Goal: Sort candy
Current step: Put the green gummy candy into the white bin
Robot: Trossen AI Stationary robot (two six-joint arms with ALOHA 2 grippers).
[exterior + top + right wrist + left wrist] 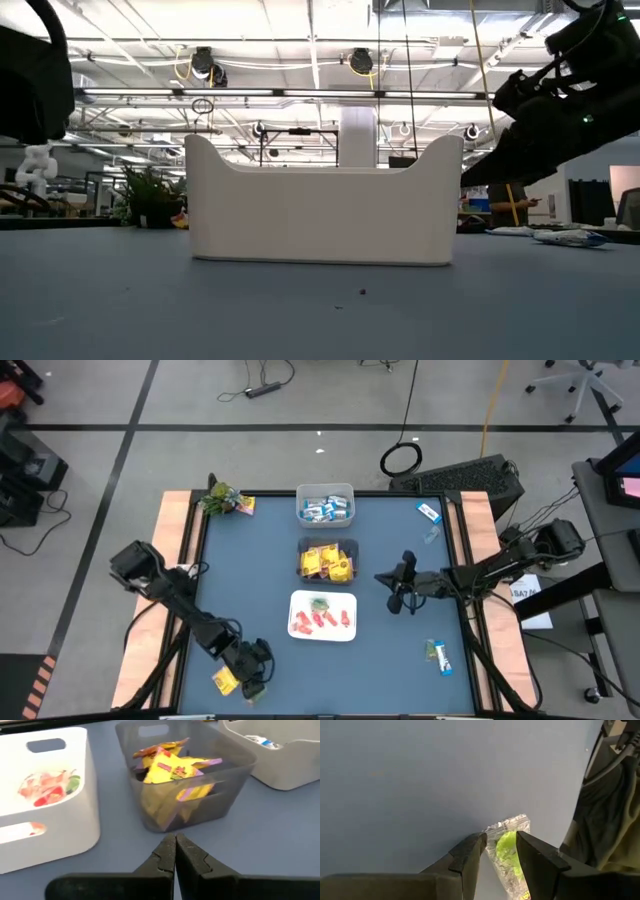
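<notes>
My left gripper (256, 672) is open near the table's near-left corner. In the left wrist view its fingertips (497, 850) stand on either side of a green candy in a clear wrapper (509, 851) that lies flat on the blue table. I see no touch. A yellow packet (224, 680) lies just left of that gripper. My right gripper (175, 847) is shut and empty, right of the dark bin of yellow packets (328, 560). At the far side a light bin (326, 505) holds blue-and-white bars. Nearer, a white bin (323, 615) holds red and green pieces.
Loose candy lies at the far right (428, 512) and near right (438, 657). Another piece (243, 505) lies beside the green leafy object (220, 498) at the far left. The three bins stand in a row down the table's middle. The white bin (325, 210) fills the low view.
</notes>
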